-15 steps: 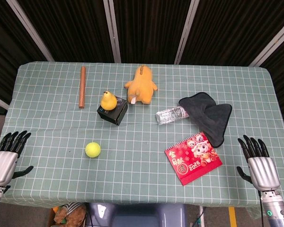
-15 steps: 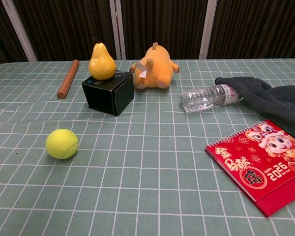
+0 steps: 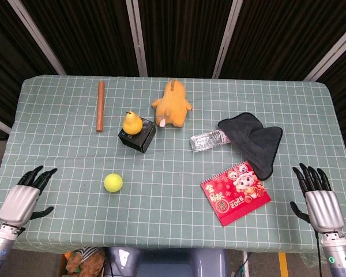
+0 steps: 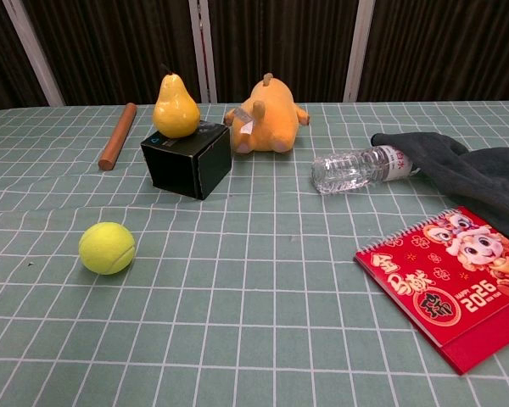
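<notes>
Your left hand (image 3: 22, 199) hovers at the near left corner of the surface (image 3: 173, 219), fingers spread wide and holding nothing; the tennis ball (image 3: 113, 182) lies nearest it, well apart to its right on the checked cloth. Your right hand (image 3: 318, 199) sits at the near right edge, fingers also wide and empty, near the red calendar (image 3: 235, 193) but not touching it.

If you go for the ball, I judge it best to come in from above and cup it, since it will likely roll at a sideways nudge. For the calendar, which lies flat, work a fingertip under an edge.

The chest view shows neither hand, so you have only the head view for their pose. The calendar's far corner is cut off there. The bottle's (image 3: 208, 140) cap end touches or slips under the dark cloth (image 3: 254, 138); you cannot tell which.
</notes>
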You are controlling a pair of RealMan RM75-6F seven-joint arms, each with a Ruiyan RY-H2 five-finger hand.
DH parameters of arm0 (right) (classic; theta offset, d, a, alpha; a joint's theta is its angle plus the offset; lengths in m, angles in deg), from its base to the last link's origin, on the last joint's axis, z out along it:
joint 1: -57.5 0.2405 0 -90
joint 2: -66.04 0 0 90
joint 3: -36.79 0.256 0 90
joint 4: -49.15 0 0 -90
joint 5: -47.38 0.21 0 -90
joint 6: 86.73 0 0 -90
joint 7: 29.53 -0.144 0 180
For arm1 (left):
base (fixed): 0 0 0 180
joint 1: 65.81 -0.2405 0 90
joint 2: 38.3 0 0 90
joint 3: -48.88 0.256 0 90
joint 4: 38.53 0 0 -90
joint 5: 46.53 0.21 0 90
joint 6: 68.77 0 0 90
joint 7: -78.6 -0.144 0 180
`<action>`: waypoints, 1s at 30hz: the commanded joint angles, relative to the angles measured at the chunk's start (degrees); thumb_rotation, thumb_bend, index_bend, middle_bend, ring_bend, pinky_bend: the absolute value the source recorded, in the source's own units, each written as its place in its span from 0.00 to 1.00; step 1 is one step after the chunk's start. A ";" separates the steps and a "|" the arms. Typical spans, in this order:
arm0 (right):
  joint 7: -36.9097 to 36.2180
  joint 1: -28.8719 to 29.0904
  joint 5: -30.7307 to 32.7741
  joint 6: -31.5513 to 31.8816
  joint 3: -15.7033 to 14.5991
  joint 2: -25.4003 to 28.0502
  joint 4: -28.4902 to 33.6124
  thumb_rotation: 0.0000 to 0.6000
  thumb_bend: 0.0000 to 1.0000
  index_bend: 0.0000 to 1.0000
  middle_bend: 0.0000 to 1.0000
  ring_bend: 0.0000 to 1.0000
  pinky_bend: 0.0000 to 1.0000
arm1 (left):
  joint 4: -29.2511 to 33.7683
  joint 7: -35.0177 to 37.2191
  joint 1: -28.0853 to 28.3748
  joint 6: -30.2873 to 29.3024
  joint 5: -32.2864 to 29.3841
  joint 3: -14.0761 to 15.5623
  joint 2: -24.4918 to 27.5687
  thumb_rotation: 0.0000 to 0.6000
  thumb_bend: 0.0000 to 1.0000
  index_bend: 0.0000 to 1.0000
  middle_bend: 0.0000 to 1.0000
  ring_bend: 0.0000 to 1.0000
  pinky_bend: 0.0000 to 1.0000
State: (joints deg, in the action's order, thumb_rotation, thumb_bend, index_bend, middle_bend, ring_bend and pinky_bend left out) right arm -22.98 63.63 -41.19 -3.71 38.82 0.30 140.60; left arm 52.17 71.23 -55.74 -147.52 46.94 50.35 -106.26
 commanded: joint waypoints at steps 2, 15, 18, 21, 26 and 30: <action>-0.82 0.08 -0.37 -0.20 -0.23 0.27 -0.10 1.00 0.33 0.00 0.00 0.00 0.00 | 0.01 -1.76 2.11 2.57 2.49 0.92 -2.40 1.00 0.30 0.51 0.65 0.36 0.59; -4.38 -0.11 -0.81 0.20 -0.38 2.01 0.13 1.00 0.33 0.00 0.00 0.00 0.00 | -1.42 -5.95 7.46 14.07 -0.24 1.08 -10.45 1.00 0.34 0.57 0.75 0.43 0.63; -4.83 -0.15 -1.01 0.29 -0.47 2.25 0.12 1.00 0.33 0.00 0.00 0.00 0.00 | -1.72 -6.31 8.68 16.49 -1.76 0.58 -11.56 1.00 0.34 0.57 0.75 0.43 0.63; -5.09 -0.17 -0.98 0.26 -0.49 2.31 -0.01 1.00 0.33 0.00 0.00 0.00 0.00 | -2.15 -6.61 9.80 18.11 -2.87 -0.08 -12.78 1.00 0.34 0.57 0.75 0.43 0.63; -5.61 -0.03 -0.25 0.00 -0.08 2.40 -0.16 1.00 0.33 0.00 0.00 0.00 0.00 | -2.71 -7.54 11.23 19.87 -4.04 -0.69 -14.42 1.00 0.34 0.57 0.75 0.43 0.63; -6.11 0.09 0.21 -0.14 0.24 2.59 -0.16 1.00 0.33 0.00 0.00 0.00 0.00 | -3.02 -7.42 12.25 21.16 -5.20 -1.21 -15.34 1.00 0.34 0.54 0.72 0.42 0.62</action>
State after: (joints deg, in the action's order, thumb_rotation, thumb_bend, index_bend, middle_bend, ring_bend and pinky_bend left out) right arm -29.03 63.68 -41.05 -3.79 39.01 2.87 140.45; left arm 49.28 63.67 -43.76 -126.65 42.02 49.33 -121.36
